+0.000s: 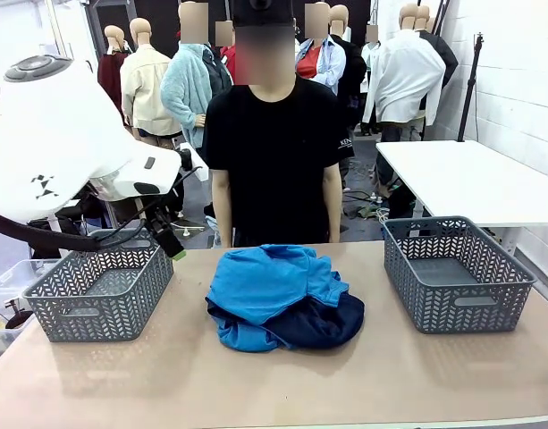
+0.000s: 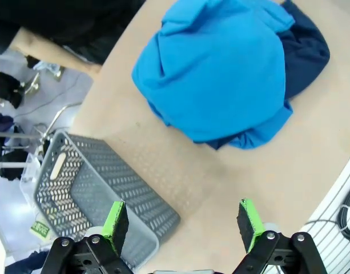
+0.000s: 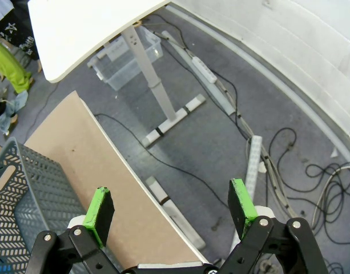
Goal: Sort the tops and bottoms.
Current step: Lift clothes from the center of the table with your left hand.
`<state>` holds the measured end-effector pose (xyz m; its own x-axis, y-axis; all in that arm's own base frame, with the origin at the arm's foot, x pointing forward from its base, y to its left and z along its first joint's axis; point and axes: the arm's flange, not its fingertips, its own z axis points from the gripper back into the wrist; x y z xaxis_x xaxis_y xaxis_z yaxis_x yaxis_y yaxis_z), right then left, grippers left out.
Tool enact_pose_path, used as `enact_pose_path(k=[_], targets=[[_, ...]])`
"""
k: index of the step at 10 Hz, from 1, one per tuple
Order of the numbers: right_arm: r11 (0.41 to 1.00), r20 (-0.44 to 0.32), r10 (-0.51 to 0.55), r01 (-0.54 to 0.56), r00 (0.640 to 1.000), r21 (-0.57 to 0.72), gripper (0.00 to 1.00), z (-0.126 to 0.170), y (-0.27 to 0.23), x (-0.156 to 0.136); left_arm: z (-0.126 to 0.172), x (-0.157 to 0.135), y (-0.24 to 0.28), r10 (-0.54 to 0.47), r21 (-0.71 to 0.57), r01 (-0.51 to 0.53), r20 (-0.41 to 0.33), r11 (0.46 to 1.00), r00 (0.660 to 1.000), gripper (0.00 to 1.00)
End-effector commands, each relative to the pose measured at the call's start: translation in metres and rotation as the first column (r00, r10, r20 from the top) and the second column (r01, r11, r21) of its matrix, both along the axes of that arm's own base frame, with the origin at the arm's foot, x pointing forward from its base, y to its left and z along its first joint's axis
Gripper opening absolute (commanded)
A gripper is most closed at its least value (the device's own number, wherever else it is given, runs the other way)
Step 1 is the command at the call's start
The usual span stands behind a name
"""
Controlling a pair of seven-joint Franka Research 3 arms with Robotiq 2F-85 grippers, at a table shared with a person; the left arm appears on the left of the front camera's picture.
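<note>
A: Where's the clothing?
B: Mid-table — the tops (image 1: pixel 265 281) heaped over the bottoms (image 1: pixel 323 326), navy poking out at 4 o'clock; left basket (image 1: pixel 104 313) at 9, right basket (image 1: pixel 452 313) at 3.
A: Fingers?
B: The left gripper (image 2: pixel 181 224) and right gripper (image 3: pixel 170 208) both spread wide, holding nothing.
A: Risk?
B: Tangled layers — one pinch could likely drag both colours into one basket.

Left arm (image 1: pixel 50 134): white, enters from the left, its bulky wrist section raised above the left part of the bench, black cable looped beneath it. Left gripper (image 2: pixel 183 221): directed down at the bench, jaws spread wide, green pads (image 2: pixel 116 220) facing each other, nothing between them. Right gripper (image 3: pixel 170 206): positioned over the right edge of the bench, directed down toward the floor, jaws spread wide, holding nothing.
</note>
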<state>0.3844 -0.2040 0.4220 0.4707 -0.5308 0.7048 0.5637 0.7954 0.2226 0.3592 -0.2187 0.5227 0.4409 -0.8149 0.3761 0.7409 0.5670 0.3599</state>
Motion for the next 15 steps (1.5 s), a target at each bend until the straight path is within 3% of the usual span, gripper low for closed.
enact_pose_path(k=[1, 4, 6, 8, 12, 15], targets=[[1.000, -0.011, 0.007, -0.007, 1.000, -0.009, 1.00, 0.000, 0.000, -0.001, -0.004, 0.037, -0.017, -0.080, -0.067, 0.081, 0.016, 0.994, 0.997, 1.00], [1.000, -0.011, 0.007, -0.007, 1.000, -0.009, 1.00, 0.000, 0.000, -0.001, -0.025, 0.085, -0.050, -0.234, -0.079, 0.227, -0.098, 0.971, 0.967, 1.00], [1.000, -0.011, 0.007, -0.007, 1.000, -0.009, 1.00, 0.000, 0.000, -0.001, -0.042, 0.110, -0.064, -0.322, -0.074, 0.315, -0.112, 0.946, 0.940, 1.00], [1.000, -0.011, 0.007, -0.007, 1.000, -0.009, 1.00, 0.000, 0.000, -0.001, -0.052, 0.131, -0.077, -0.331, -0.043, 0.329, -0.102, 0.943, 0.938, 1.00], [1.000, -0.011, 0.007, -0.007, 1.000, -0.009, 1.00, 0.000, 0.000, -0.001, -0.089, 0.151, -0.086, -0.452, -0.034, 0.458, -0.238, 0.888, 0.860, 1.00], [1.000, -0.011, 0.007, -0.007, 1.000, -0.009, 1.00, 0.000, 0.000, -0.001, -0.106, 0.160, -0.086, -0.456, -0.026, 0.465, -0.250, 0.885, 0.854, 1.00]])
